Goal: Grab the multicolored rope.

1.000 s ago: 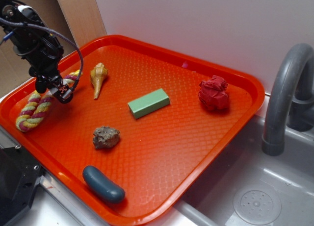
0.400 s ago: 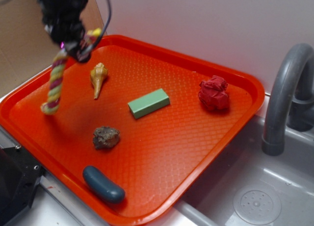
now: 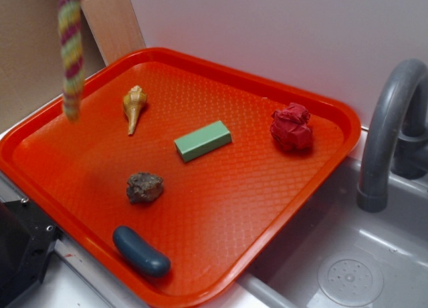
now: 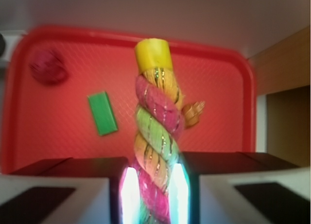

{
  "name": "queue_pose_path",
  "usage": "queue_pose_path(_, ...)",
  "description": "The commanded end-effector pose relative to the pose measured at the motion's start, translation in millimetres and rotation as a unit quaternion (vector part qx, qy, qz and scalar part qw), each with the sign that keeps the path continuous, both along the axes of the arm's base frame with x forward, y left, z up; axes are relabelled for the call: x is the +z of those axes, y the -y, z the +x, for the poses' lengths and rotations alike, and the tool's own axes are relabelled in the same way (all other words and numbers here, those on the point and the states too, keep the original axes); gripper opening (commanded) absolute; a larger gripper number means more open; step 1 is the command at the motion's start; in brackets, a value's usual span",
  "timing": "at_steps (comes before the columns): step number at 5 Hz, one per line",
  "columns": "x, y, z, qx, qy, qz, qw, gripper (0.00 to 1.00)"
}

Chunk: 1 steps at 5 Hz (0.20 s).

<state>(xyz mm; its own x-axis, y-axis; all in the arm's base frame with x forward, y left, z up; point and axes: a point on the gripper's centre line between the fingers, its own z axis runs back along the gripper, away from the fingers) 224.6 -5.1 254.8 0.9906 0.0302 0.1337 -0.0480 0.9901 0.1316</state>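
The multicolored rope (image 3: 69, 47), twisted in yellow, magenta and pale green, hangs straight down from the top left of the exterior view, well above the orange tray (image 3: 221, 201). The gripper itself is out of that frame. In the wrist view my gripper (image 4: 153, 195) is shut on the rope (image 4: 155, 131), which runs between the two pads (image 4: 129, 195) and dangles toward the tray (image 4: 58, 136), ending in a yellow tip.
On the tray lie a tan seashell (image 3: 134, 105), a green block (image 3: 202, 140), a crumpled red ball (image 3: 291, 127), a grey-brown rock (image 3: 144, 187) and a dark blue oblong piece (image 3: 140, 251). A grey faucet (image 3: 388, 127) and sink (image 3: 348, 274) are at right.
The gripper has risen out of the top of the exterior view, lifting the rope off the tray's left side until it hangs free. Other objects have not moved.
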Motion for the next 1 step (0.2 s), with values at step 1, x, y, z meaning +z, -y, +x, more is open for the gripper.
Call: queue_pose_path(1, 59.0, -23.4, -0.6, -0.01, 0.026, 0.002, 1.0, 0.0)
